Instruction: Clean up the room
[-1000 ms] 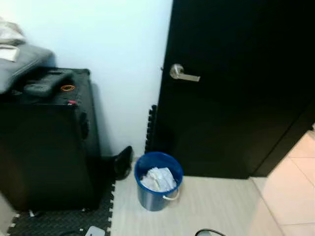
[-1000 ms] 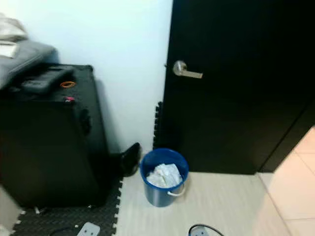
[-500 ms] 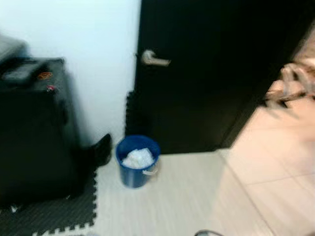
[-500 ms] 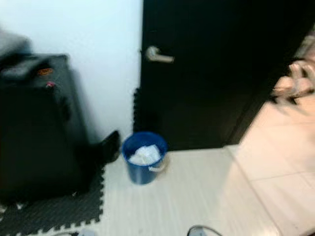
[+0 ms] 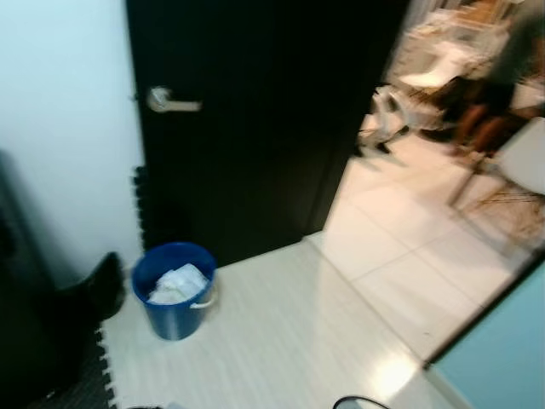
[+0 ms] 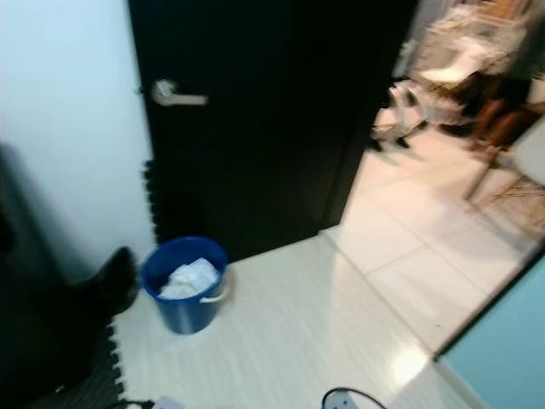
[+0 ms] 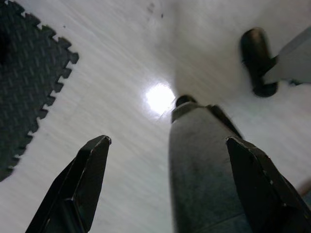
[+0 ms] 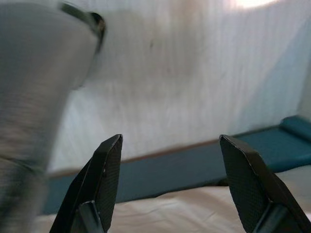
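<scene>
A blue bin [image 5: 174, 290] with crumpled white paper [image 5: 176, 283] inside stands on the pale floor by the black door [image 5: 255, 119]. My left gripper [image 7: 165, 145] hangs open over the pale floor, nothing between its fingers, with my own grey leg behind it. My right gripper [image 8: 170, 145] also hangs open and empty above the pale floor, near a teal edge [image 8: 194, 165].
A dark foam mat [image 5: 77, 388] and a black shoe [image 5: 102, 285] lie left of the bin. The silver door handle [image 5: 166, 100] is at upper left. Tiled floor [image 5: 409, 230] leads through the doorway to chairs, clutter and a person's legs [image 5: 485, 119]. A teal surface [image 5: 502, 358] sits low right.
The head camera has swung to the right: the bin and door have slid left in the picture, the black cabinet has mostly left it, and the tiled room beyond the doorway has come into sight.
</scene>
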{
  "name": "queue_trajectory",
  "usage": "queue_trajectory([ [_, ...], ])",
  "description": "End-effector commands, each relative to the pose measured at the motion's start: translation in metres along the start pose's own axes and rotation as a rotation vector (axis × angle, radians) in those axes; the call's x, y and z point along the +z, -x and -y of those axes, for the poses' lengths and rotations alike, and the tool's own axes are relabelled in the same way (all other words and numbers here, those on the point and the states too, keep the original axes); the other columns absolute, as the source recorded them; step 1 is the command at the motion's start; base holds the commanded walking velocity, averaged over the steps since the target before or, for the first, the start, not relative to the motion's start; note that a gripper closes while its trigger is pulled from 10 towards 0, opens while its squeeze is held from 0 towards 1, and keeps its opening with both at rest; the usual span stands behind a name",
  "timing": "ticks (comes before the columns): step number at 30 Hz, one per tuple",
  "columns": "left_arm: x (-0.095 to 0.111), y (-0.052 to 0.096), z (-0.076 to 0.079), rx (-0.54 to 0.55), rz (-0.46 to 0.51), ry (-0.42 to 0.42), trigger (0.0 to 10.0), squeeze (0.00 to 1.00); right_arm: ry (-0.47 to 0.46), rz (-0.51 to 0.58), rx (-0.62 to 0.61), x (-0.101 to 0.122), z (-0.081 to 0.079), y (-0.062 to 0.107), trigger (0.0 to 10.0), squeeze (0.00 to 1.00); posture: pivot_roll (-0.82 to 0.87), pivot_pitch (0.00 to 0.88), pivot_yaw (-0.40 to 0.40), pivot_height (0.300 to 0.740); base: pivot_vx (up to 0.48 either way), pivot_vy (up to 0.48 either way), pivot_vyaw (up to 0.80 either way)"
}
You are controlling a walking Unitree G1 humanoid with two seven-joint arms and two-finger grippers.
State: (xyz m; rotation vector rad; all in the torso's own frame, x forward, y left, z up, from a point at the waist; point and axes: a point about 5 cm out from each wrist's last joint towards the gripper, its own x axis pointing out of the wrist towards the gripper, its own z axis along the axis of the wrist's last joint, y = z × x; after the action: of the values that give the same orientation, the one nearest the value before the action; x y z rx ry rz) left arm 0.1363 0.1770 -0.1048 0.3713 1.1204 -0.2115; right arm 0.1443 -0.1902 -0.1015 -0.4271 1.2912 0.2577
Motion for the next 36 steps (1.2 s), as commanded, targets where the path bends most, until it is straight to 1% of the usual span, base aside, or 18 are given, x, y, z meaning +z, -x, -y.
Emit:
queue_trajectory([
  [1, -0.011, 0.001, 0.001, -0.014, -0.043, -0.01, 10.0, 0.0, 0.016, 0.002, -0.02, 0.0, 0.006, 0.001, 10.0, 0.0, 0.05, 0.0, -0.08, 0.74, 0.0, 0.0, 0.0],
  [2, -0.011, 0.001, -0.004, -0.007, -0.045, -0.005, 10.0, 0.0, 0.025, 0.004, -0.02, 0.001, 0.007, 0.001, 10.0, 0.0, 0.05, 0.0, -0.08, 0.74, 0.0, 0.0, 0.0],
  [3, -0.011, 0.001, -0.004, -0.007, -0.045, -0.005, 10.0, 0.0, 0.025, 0.004, -0.02, 0.001, 0.007, 0.001, 10.0, 0.0, 0.05, 0.0, -0.08, 0.74, 0.0, 0.0, 0.0],
  [4, -0.013, 0.002, -0.009, 0.0, -0.053, -0.005, 10.0, 0.0, 0.054, 0.021, 0.004, 0.003, 0.005, 0.001, 10.0, 0.0, 0.05, 0.0, -0.081, 0.74, 0.0, 0.0, 0.8],
  [6, -0.014, 0.002, -0.009, 0.001, -0.055, -0.005, 10.0, 0.0, 0.066, 0.022, 0.011, 0.003, 0.005, 0.001, 10.0, 0.0, 0.05, 0.0, -0.081, 0.74, 0.0, 0.0, 0.8],
  [14, -0.01, 0.001, -0.007, -0.004, -0.047, -0.012, 10.0, 0.0, 0.069, 0.014, 0.018, 0.002, 0.004, 0.001, 10.0, 0.0, 0.05, 0.0, -0.082, 0.74, 0.0, 0.0, 0.8],
  [24, -0.011, 0.001, -0.003, -0.015, -0.05, -0.026, 10.0, 0.0, 0.078, 0.011, 0.023, 0.002, 0.004, 0.001, 10.0, 0.0, 0.04, 0.0, -0.085, 0.74, 0.0, 0.0, 0.8],
  [29, -0.01, 0.001, 0.0, -0.026, -0.056, -0.049, 10.0, 0.0, 0.087, 0.009, 0.026, 0.002, 0.004, 0.001, 10.0, 0.0, 0.04, 0.0, -0.084, 0.74, 0.0, 0.0, 0.8],
  [36, -0.011, 0.001, 0.0, -0.031, -0.059, -0.053, 10.0, 0.0, 0.092, 0.007, 0.032, 0.001, 0.004, 0.001, 10.0, 0.0, 0.04, 0.0, -0.086, 0.74, 0.0, 0.0, 0.8],
])
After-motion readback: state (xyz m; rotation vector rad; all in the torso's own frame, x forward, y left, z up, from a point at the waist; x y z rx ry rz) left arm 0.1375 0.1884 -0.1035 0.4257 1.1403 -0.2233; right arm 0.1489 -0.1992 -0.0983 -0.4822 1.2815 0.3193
